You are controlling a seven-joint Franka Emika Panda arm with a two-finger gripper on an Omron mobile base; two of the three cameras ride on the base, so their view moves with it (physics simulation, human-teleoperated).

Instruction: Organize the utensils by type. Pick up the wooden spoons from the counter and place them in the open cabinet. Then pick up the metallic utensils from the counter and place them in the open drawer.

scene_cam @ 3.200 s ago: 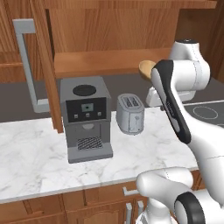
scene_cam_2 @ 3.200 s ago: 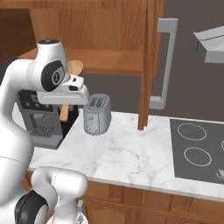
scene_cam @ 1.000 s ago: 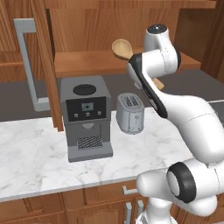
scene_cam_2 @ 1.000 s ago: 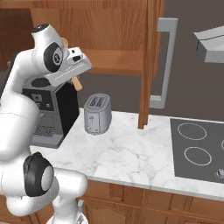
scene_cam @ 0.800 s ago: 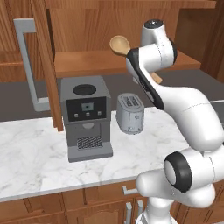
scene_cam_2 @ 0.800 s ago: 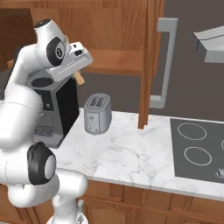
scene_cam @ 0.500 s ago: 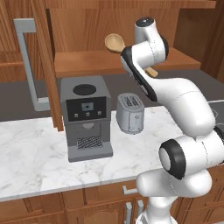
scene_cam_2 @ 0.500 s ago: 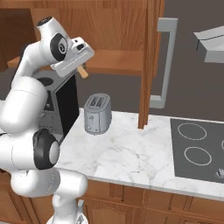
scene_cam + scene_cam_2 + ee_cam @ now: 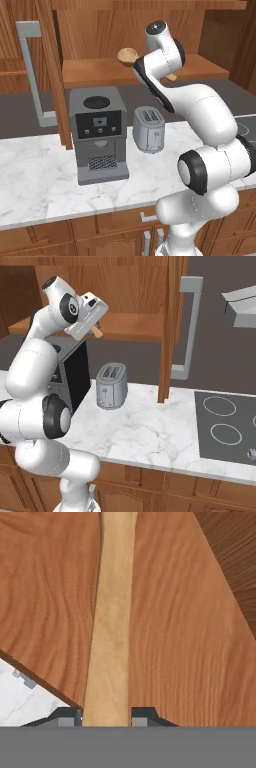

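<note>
Over the brown cabinet shelf (image 9: 100,70), the claw (image 9: 106,714) is gripping a wooden spoon (image 9: 128,55) by its handle. Below, a toaster (image 9: 149,129) is sitting on the marble counter (image 9: 40,175), right of a coffee machine (image 9: 98,135).

Raised over the cabinet (image 9: 95,72) shelf, the gripper (image 9: 106,714) has bare wood ahead on either side of the spoon (image 9: 111,622) between its fingers. Below it the coffee machine (image 9: 97,134) and toaster (image 9: 149,129) crowd the counter (image 9: 35,170), leaving open marble toward the front edge. To its left the open door (image 9: 52,75) with its bar handle (image 9: 34,70) walls off the shelf's end.
</note>
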